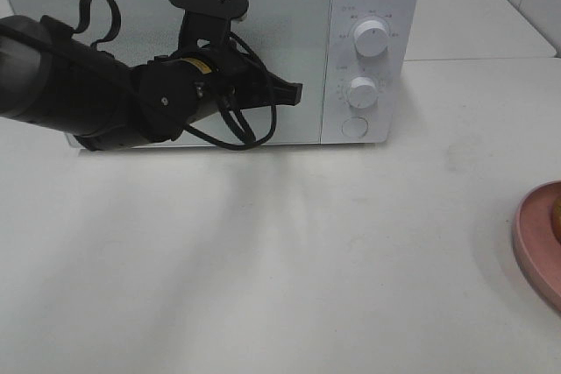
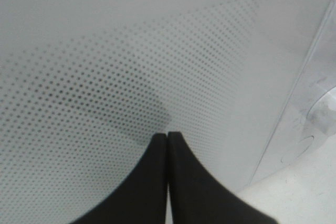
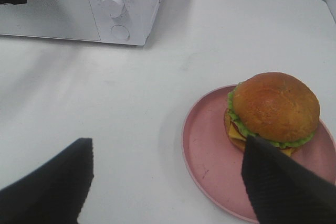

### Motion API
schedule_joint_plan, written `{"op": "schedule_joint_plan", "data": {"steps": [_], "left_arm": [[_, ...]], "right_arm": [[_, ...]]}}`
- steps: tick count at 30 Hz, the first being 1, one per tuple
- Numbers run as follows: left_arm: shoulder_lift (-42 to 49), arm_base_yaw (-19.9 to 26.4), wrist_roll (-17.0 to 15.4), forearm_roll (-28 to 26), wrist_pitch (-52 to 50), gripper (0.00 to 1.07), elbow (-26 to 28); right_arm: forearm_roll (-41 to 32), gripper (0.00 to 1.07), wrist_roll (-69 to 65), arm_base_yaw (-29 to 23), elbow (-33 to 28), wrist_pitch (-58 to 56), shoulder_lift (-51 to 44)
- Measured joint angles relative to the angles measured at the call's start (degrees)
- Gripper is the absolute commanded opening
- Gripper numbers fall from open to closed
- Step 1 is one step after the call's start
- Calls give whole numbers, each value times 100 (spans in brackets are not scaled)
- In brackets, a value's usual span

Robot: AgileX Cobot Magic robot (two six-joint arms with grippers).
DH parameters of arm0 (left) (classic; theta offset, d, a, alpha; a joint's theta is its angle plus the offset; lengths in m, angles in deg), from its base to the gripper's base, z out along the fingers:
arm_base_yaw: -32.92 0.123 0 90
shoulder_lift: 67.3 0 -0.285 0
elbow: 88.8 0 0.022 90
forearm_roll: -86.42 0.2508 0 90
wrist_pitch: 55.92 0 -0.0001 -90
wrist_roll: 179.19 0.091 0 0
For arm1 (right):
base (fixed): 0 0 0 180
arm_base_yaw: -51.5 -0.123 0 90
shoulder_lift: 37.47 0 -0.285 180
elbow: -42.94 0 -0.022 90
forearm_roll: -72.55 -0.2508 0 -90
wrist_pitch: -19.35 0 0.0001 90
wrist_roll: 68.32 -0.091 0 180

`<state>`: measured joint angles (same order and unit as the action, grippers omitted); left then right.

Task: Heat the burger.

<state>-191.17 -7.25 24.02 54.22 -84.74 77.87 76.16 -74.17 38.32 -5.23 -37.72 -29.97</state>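
The burger (image 3: 275, 108), with a glossy brown bun, green lettuce and yellow cheese, sits on a pink plate (image 3: 210, 153) at the table's right edge. My right gripper (image 3: 167, 156) hovers open above the table just short of the plate, with one fingertip (image 3: 278, 177) over the plate's near side and nothing held. The exterior view shows only part of the plate and a sliver of the burger. A white microwave (image 1: 372, 6) stands at the back with its door (image 1: 131, 6) closed. My left gripper (image 1: 296, 91) is shut and empty, its tips (image 2: 167, 136) close to the dotted door glass (image 2: 105, 77).
The microwave's control panel has two knobs (image 1: 371, 38) (image 1: 361, 91) and a round button (image 1: 354, 127) below them. White tabletop (image 1: 289, 260) stretches between the microwave and the plate. The left arm's black body (image 1: 79, 85) covers the door's left half.
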Motion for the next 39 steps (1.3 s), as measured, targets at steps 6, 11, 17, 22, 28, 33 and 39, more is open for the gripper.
{"op": "schedule_joint_plan", "data": {"steps": [6,11,17,22,28,33,39], "left_arm": [[86,34,126,-74,344,0,17],[315,57,132,-229,464,0,-183],[1020,80,120,-453,1461,25,-819],[1404,80,115,-476,2504,102,-1026],[1822,80,115,-252,3885,98,-1043],[2275,80,115,355,5134,98,-1043],[2813,235,-223,831,6394,98,-1043]], "right_arm": [[0,76,0,0,0,0,0],[0,76,0,0,0,0,0],[0,76,0,0,0,0,0],[0,76,0,0,0,0,0],[0,76,0,0,0,0,0],[0,76,0,0,0,0,0],[0,76,0,0,0,-6,0]]}}
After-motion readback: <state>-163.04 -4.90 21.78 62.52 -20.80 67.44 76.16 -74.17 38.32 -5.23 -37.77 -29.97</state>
